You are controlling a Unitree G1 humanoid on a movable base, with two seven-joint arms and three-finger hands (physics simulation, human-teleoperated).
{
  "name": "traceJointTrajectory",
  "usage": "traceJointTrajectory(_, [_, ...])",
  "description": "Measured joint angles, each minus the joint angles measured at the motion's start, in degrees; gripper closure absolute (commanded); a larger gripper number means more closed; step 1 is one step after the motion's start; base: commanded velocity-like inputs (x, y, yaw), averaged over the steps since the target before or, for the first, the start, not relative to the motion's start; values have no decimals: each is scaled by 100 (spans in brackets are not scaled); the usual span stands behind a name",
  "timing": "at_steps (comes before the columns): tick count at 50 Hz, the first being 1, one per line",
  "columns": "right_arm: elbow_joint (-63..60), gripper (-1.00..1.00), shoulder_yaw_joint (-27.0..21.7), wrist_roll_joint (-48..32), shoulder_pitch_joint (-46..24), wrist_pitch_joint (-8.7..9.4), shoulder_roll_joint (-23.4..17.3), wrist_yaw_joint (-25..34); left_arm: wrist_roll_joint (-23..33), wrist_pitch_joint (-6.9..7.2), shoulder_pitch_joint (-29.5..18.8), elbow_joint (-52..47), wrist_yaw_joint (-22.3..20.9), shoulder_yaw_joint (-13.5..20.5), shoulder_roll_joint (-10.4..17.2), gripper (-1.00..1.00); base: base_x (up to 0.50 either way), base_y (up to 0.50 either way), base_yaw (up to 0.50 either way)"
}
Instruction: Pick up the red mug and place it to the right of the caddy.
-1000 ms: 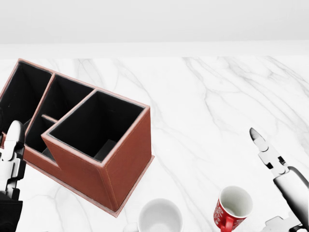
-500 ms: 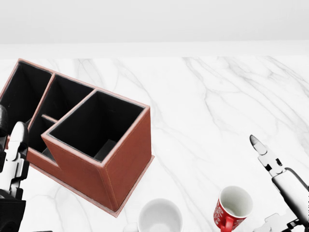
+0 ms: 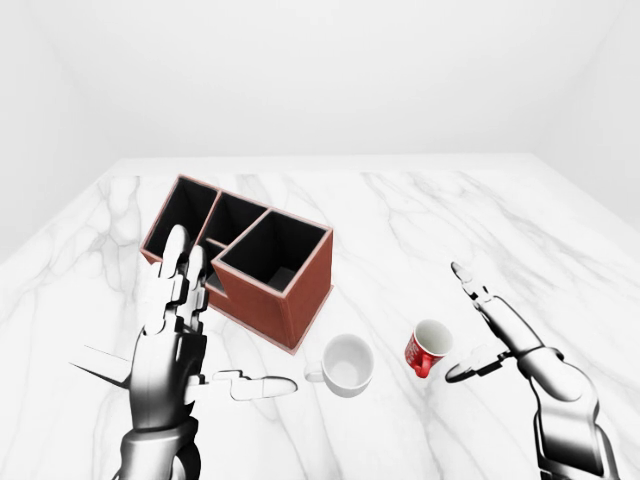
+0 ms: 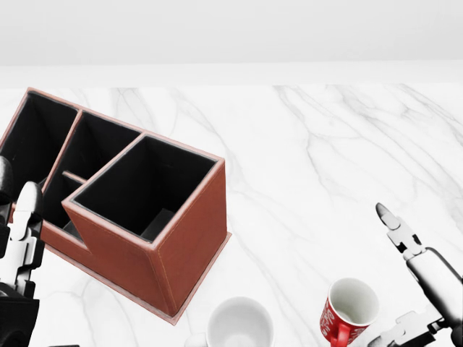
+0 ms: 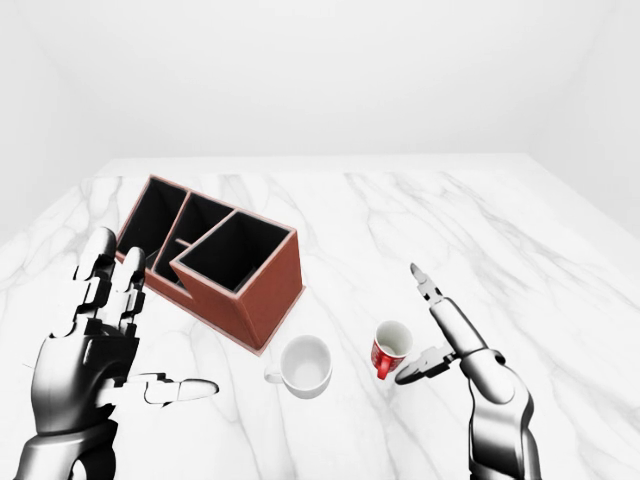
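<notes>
The red mug (image 3: 427, 347) stands upright on the marble table, white inside, to the lower right of the brown caddy (image 3: 243, 257). It also shows in the head view (image 4: 348, 312) at the bottom. My right hand (image 3: 478, 330) is open just right of the mug, fingers raised and thumb (image 3: 470, 366) reaching toward the mug's base without closing on it. My left hand (image 3: 185, 330) is open and empty, raised at the lower left of the caddy, fingers upright.
A white mug (image 3: 347, 364) stands between the caddy and the red mug. The caddy has several open black compartments. The marble table (image 3: 420, 230) stretches to the right and top of the view, bounded by white walls.
My right hand has dropped slightly and its thumb has come in nearer the red mug. My left hand moved a little to the right. The mugs and caddy have not moved.
</notes>
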Motion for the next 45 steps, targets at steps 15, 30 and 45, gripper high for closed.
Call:
traceJointTrajectory(15, [405,-100,92,57,-86,0,-75,-180,0,0,-5,1,3,-4,7,-100,0,0,0])
traceJointTrajectory(30, [858,-100,241,73,-256,0,-155,-366,-6,0,-15,7,-6,17,0,-100,0,0,0])
traceJointTrajectory(45, [1278,-100,371,114,-383,0,-234,-564,-15,0,-26,27,-28,52,-16,-100,0,0,0])
